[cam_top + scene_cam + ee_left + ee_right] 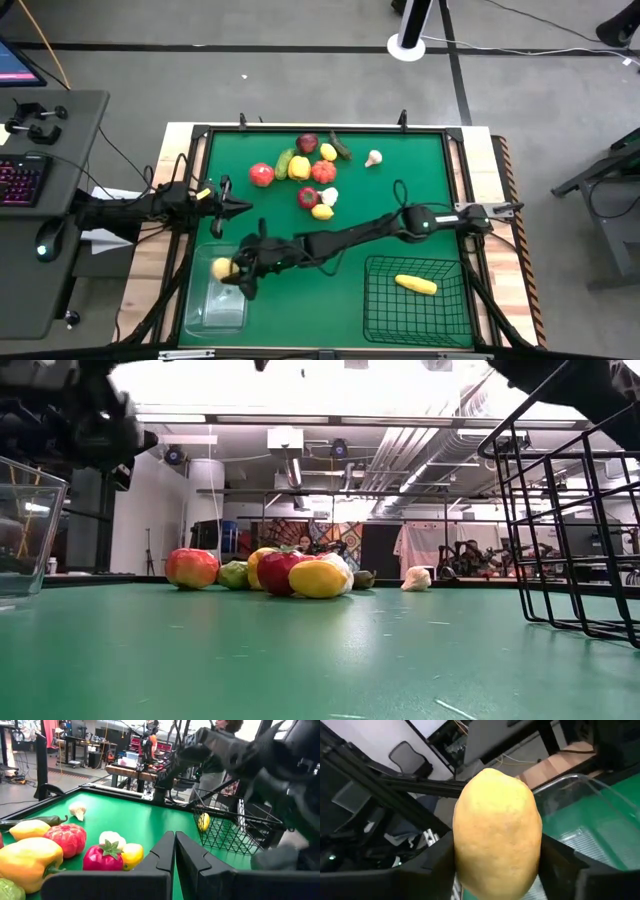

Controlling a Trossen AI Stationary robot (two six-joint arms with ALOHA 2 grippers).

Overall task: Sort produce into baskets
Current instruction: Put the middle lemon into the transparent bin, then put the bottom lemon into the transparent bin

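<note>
My right gripper (pixel 236 272) reaches across the table from the right and is opening around a yellow lemon (pixel 221 267), which hangs over the far end of the clear bin (pixel 215 308). The lemon (pixel 497 832) fills the right wrist view. The rest of the produce (pixel 305 172) lies in a cluster on the green mat at the far middle, with a white garlic (pixel 373 158) apart on its right. The black wire basket (pixel 415 300) at the near right holds one long yellow piece (pixel 415 285). My left gripper (pixel 175 845) waits at the table's left, shut and holding nothing. My right gripper has the lemon between its two fingers (pixel 437 857), one on each of its sides (pixel 462 852) around the middle. The fingers come from the table's right, close to level. The lemon is lifted clear, above the clear bin's rim (pixel 570 780).
The right arm (pixel 350 235) stretches across the middle of the mat, between the produce cluster and the two containers. The left arm (pixel 150 207) lies level at the left edge. A raised black frame (pixel 320 128) borders the mat.
</note>
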